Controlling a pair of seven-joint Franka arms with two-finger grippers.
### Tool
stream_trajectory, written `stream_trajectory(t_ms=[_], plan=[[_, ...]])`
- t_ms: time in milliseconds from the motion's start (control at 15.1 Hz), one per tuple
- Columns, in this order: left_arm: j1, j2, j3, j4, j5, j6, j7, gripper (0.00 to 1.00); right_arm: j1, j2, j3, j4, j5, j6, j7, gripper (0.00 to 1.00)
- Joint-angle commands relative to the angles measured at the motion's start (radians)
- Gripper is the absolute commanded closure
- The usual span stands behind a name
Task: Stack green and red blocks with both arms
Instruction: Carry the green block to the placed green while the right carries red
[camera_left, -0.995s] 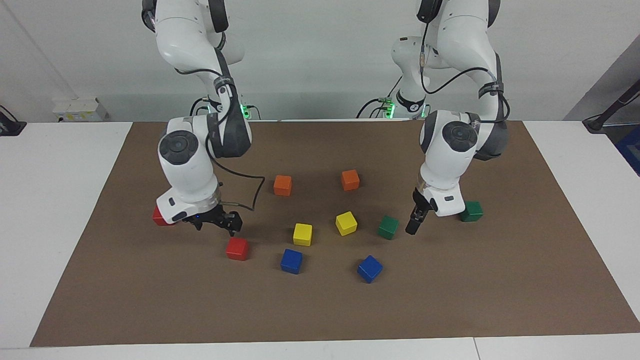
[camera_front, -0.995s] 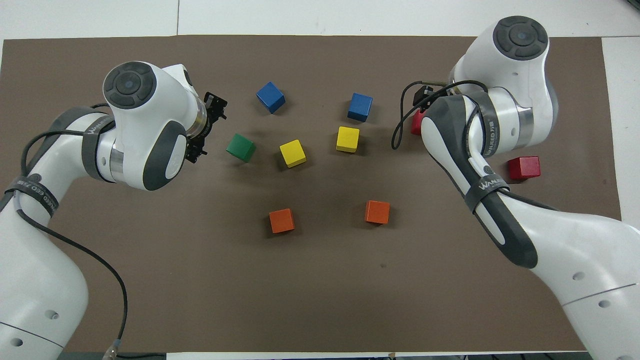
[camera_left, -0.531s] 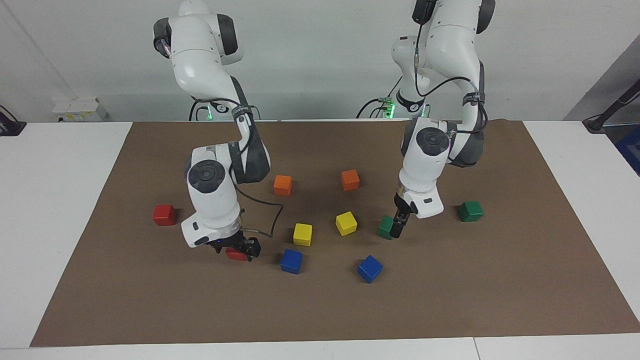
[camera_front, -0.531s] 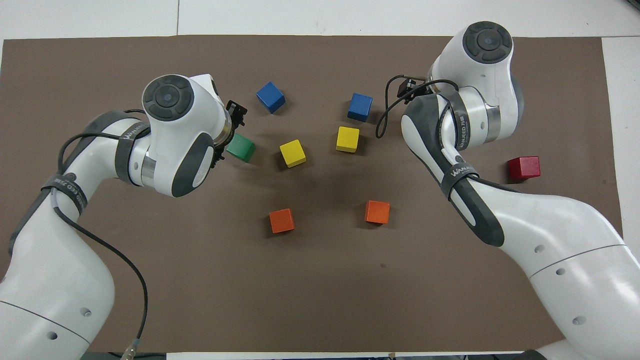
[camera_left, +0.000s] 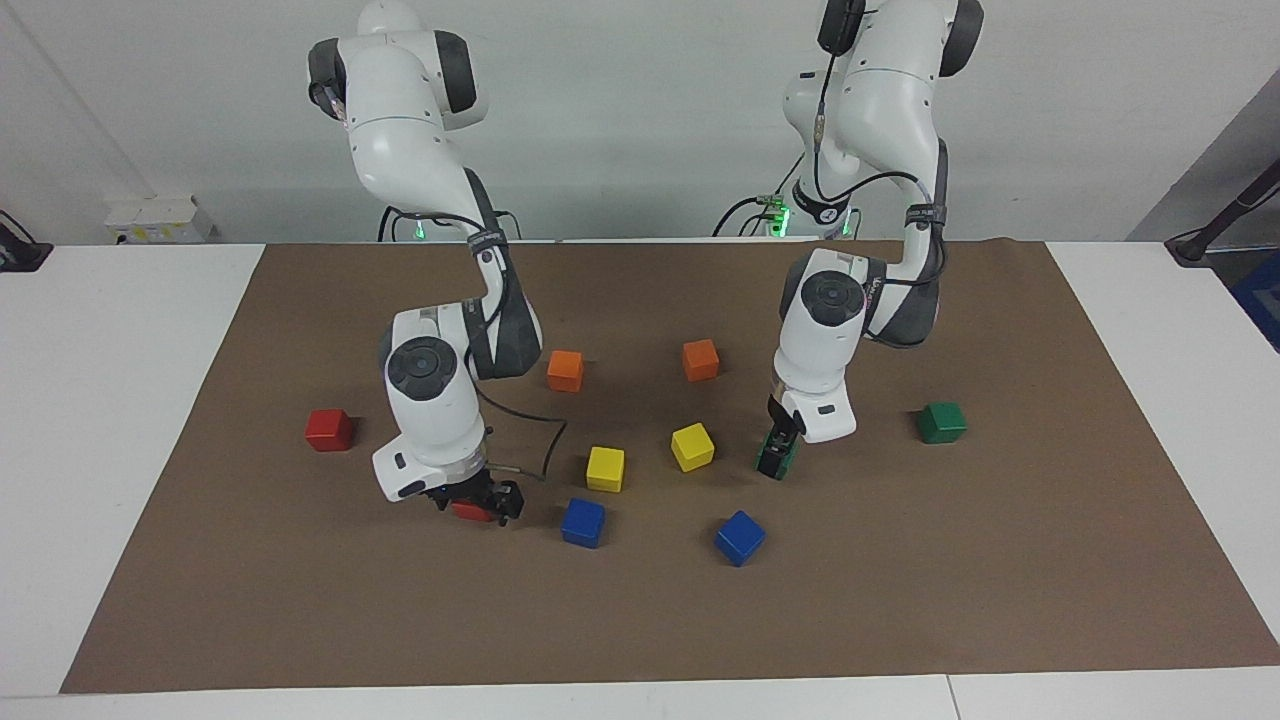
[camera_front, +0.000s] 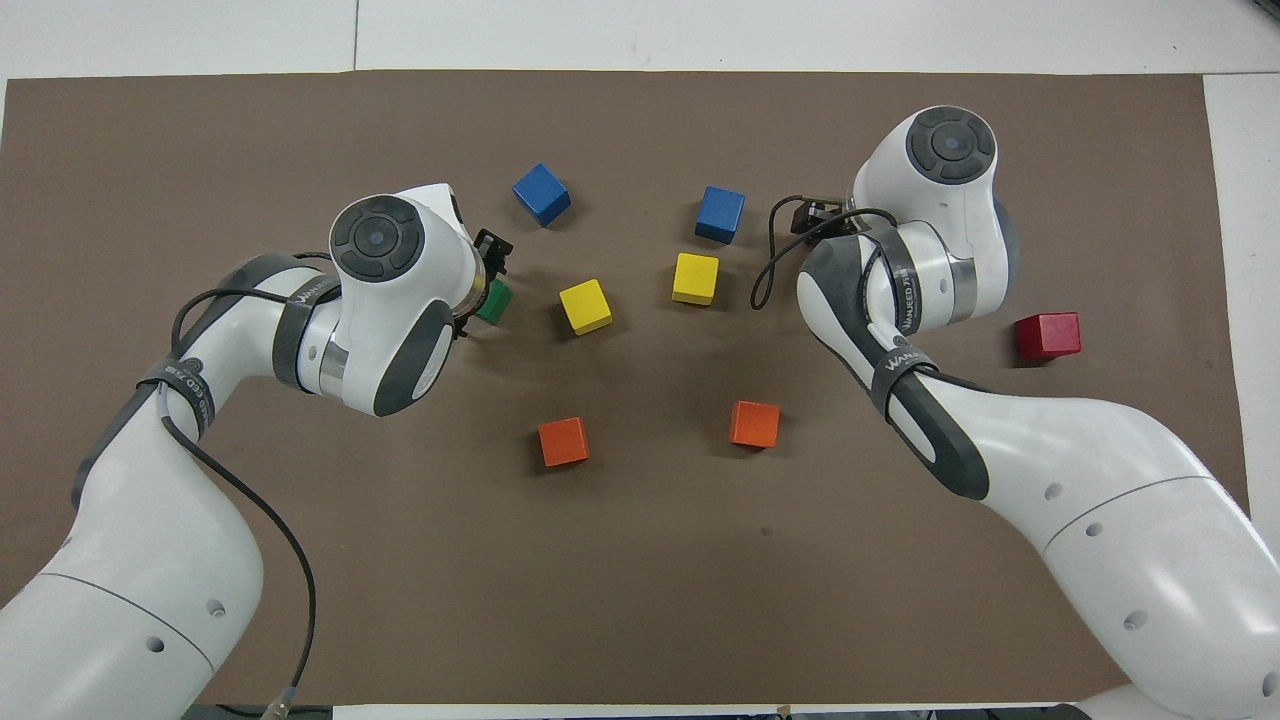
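Both arms lowered to the brown mat (camera_left: 1000, 560), each gripper down at a block.

Left gripper (camera_left: 778, 458): fingers straddle a green block (camera_left: 781, 460), one on either side; block sits on the mat between the jaws. Whether the jaws already press on it or stand just apart, cannot tell. In the overhead view only a corner of this block (camera_front: 494, 301) shows past the wrist.

Right gripper (camera_left: 474, 506): fingers down around a red block (camera_left: 467, 511), which lies on the mat between the jaws; clamped or merely bracketing, cannot tell.

Second green block (camera_left: 942, 422): well apart from the left gripper, toward the left arm's end of the table. Second red block (camera_left: 328, 429): well apart from the right gripper, toward the right arm's end; seen also from overhead (camera_front: 1048, 335).

Other blocks: two yellow (camera_left: 605, 468) (camera_left: 692, 446) lie between the two grippers; two blue (camera_left: 582, 522) (camera_left: 739, 537) also between them, farther from the robots; two orange (camera_left: 565, 370) (camera_left: 700, 359) nearer to the robots than either pair of jaws.
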Motion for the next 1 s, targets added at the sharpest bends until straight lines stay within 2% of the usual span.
stream_trajectory(t_ms=[0,66,199,265,332,464,597,796,929], plan=[[-0.015,-0.01,0.012,-0.02,0.029,0.029,-0.057,0.58,0.0,-0.049,0.002,-0.053,0.011,0.006,-0.026,0.86],[-0.015,-0.008,0.011,-0.018,0.029,0.037,-0.071,1.0,0.0,-0.049,0.004,-0.053,0.014,0.0,-0.025,1.0],[-0.015,-0.008,0.011,-0.014,0.032,0.02,-0.064,1.0,-0.001,-0.054,0.007,-0.053,0.014,-0.003,-0.025,1.0],[-0.01,-0.016,0.012,0.003,0.049,-0.045,-0.03,1.0,-0.001,-0.054,0.007,-0.053,0.014,-0.008,-0.026,1.0],[0.004,-0.039,0.008,0.012,0.066,-0.12,0.08,1.0,-0.003,-0.055,0.005,-0.05,0.014,-0.025,-0.035,1.0],[0.083,-0.144,0.0,-0.021,0.045,-0.248,0.38,1.0,-0.012,-0.095,0.004,-0.056,0.013,-0.066,-0.106,1.0],[0.143,-0.227,0.003,-0.046,-0.032,-0.322,0.607,1.0,-0.056,-0.191,0.004,-0.114,0.011,-0.12,-0.213,1.0],[0.217,-0.298,0.009,-0.069,-0.043,-0.44,0.951,1.0,-0.144,-0.372,0.002,-0.302,0.007,-0.123,-0.392,1.0],[0.302,-0.323,0.009,-0.1,-0.043,-0.431,1.199,1.0,-0.213,-0.438,0.004,-0.359,0.004,-0.123,-0.471,1.0]])
